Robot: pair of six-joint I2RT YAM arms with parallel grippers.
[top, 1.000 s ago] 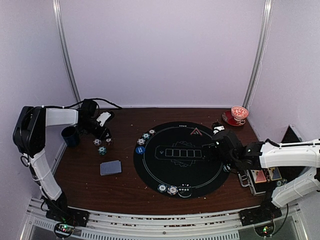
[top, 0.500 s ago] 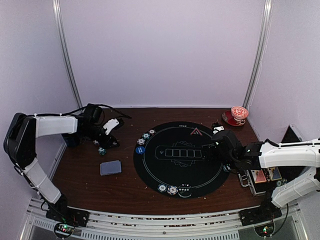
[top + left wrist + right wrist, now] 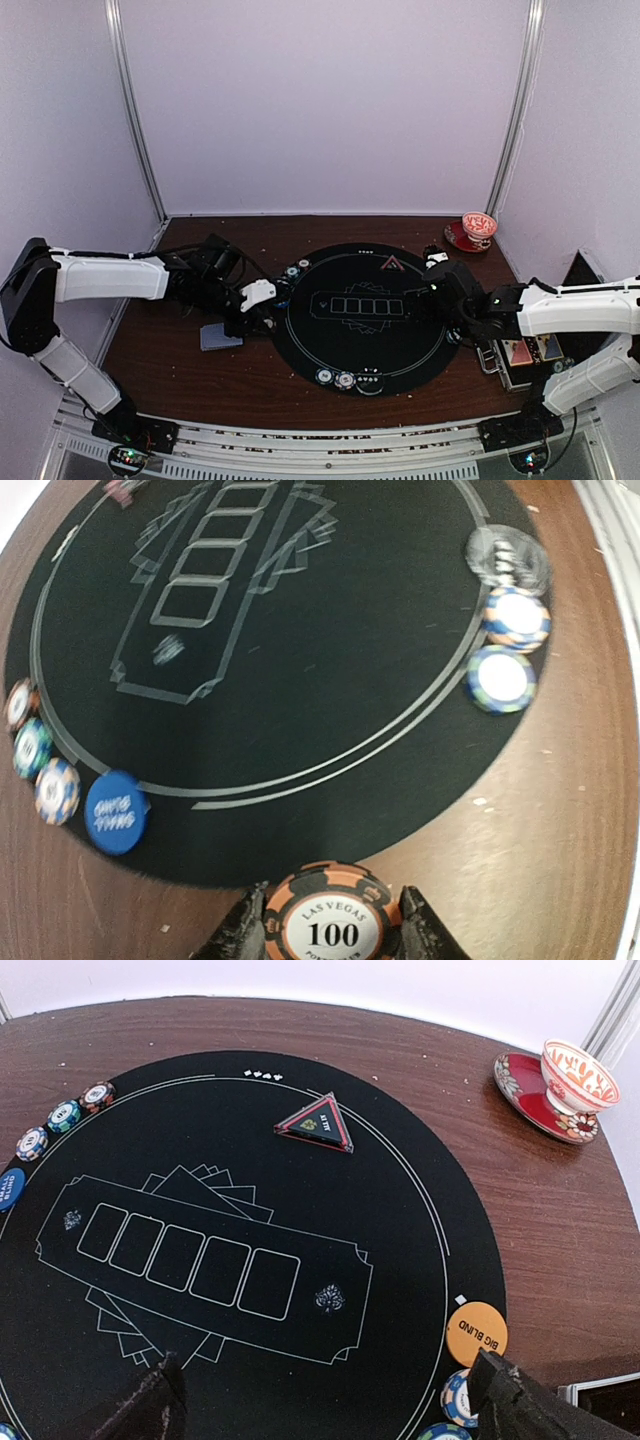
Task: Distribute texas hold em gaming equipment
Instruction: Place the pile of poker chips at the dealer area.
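- The brown table (image 3: 250, 370) carries a round black mat (image 3: 330, 345) printed with five card boxes.
- The left gripper (image 3: 332, 942) hangs over the mat's left rim, its jaws pinching an orange-and-black poker chip (image 3: 331, 920) marked 100 by its edges.
- The right gripper (image 3: 330, 1410) hovers above the mat's right half with its fingers spread wide and nothing between them.
- An opened metal case (image 3: 525, 355) lies off the mat beside the right arm.
- A grey-blue card stack (image 3: 215, 338) lies left of the mat, partly hidden by the left arm.
- A red cup and saucer (image 3: 570, 1075) stand at the far right corner.
- A red triangle marker (image 3: 316, 1125) sits on the mat's far side.
- An orange disc (image 3: 476, 1333) rests on the right rim and a blue disc (image 3: 116, 812) on the left rim.
- Three chips (image 3: 33, 748) line up beside the blue disc, and two more (image 3: 505, 650) sit at the near rim.
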